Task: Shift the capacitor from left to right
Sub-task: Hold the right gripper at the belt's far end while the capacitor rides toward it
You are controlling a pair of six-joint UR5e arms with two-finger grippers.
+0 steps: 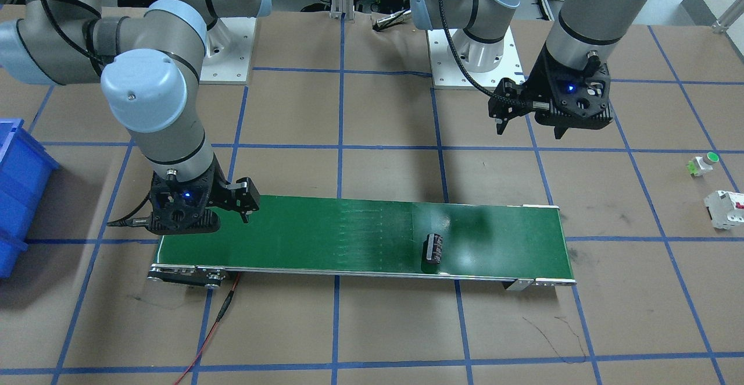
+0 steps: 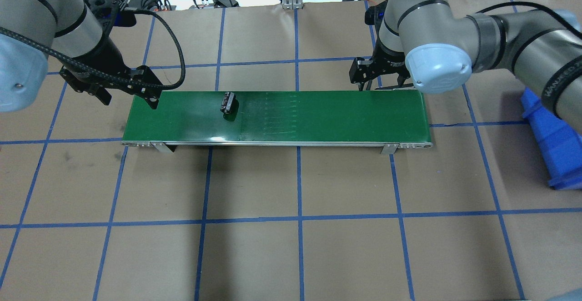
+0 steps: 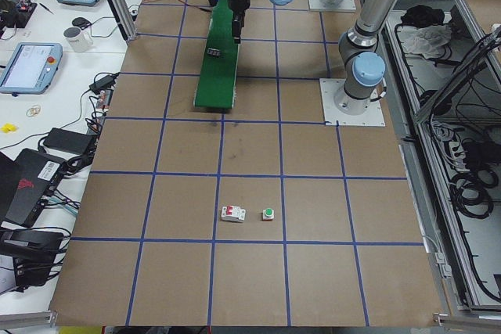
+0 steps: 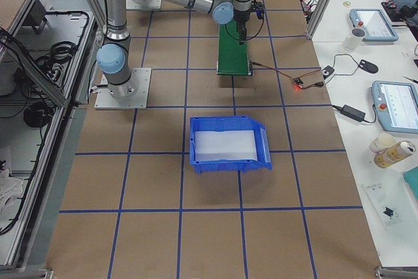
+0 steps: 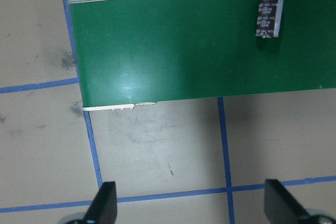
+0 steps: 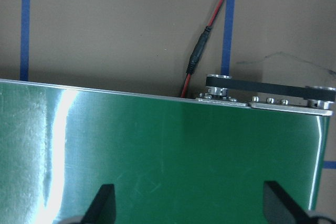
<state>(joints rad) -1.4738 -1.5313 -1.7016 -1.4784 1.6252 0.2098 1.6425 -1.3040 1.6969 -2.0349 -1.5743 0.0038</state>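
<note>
The capacitor (image 1: 433, 248) is a stubby black cylinder lying on its side on the green conveyor belt (image 1: 325, 234). It sits toward the belt's left end in the overhead view (image 2: 228, 102). My left gripper (image 2: 129, 101) hovers open and empty over the table beside the belt's long edge, near its left end. In its wrist view (image 5: 191, 205) the capacitor (image 5: 269, 15) lies apart from it at the top right. My right gripper (image 2: 381, 85) is open and empty above the belt's right end. Its wrist view (image 6: 190, 205) shows only bare belt (image 6: 157, 150) between the fingers.
A blue bin (image 1: 17, 193) stands on the table beyond the belt's right end. A green-capped push button (image 1: 703, 164) and a white breaker (image 1: 725, 207) lie far out past the left end. A red wire (image 1: 215, 321) trails from the belt's right end roller.
</note>
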